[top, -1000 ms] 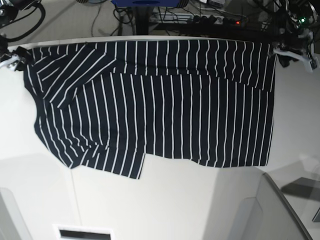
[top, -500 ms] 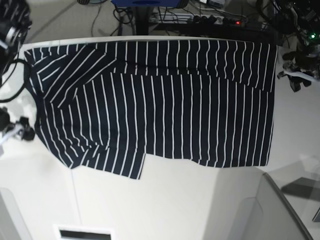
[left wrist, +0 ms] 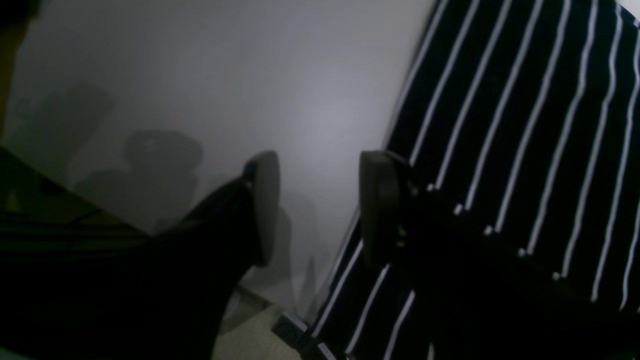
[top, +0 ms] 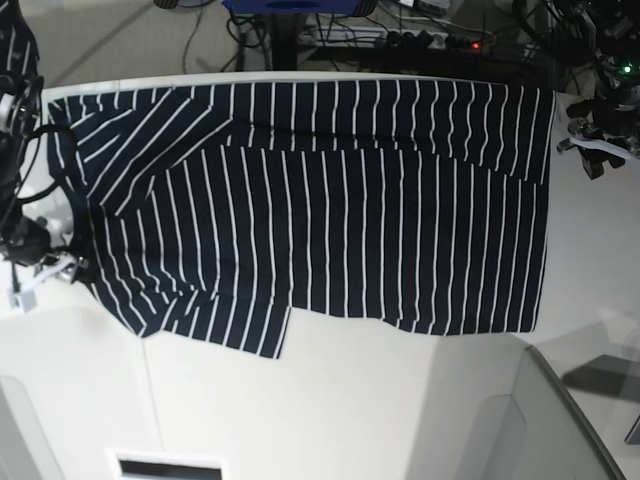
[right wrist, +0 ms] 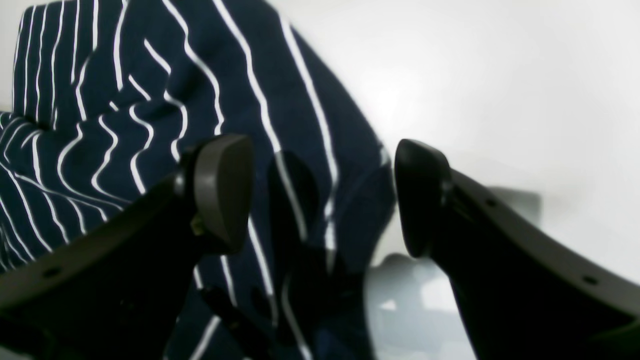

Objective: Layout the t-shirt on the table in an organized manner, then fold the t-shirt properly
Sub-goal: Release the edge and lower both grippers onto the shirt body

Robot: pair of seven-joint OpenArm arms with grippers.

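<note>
Left wrist view shows the left tool (left wrist: 317, 205) with its two pads spread and nothing between them, only bare worktop (left wrist: 225, 90) in the gap. One pad (left wrist: 265, 200) hangs over the pale surface; the other sits right at the edge of the t-shirt (left wrist: 525, 150), whose white stripes run away from the camera. Whether that pad touches the cloth cannot be told.

From the right wrist camera, the right tool (right wrist: 322, 197) is also spread wide and holds nothing. Its jaws straddle a corner of the t-shirt (right wrist: 150, 125), which lies rumpled here, the stripes wavy, with white worktop (right wrist: 500, 75) beyond the fabric's edge.

Seen from the base camera, the right tool (top: 45, 268) is at the picture's left, just beside the lower left edge of the t-shirt (top: 330, 220). The left tool (top: 598, 150) is at the picture's right, close to the upper right corner of the garment but off it.

The t-shirt lies spread flat on the worktop (top: 350, 400), its long axis running left to right across the picture. Stripes over the body run from the far edge toward the near edge. At the upper left a folded-over part carries slanted stripes. The near edge is uneven, with a step near the middle.
</note>
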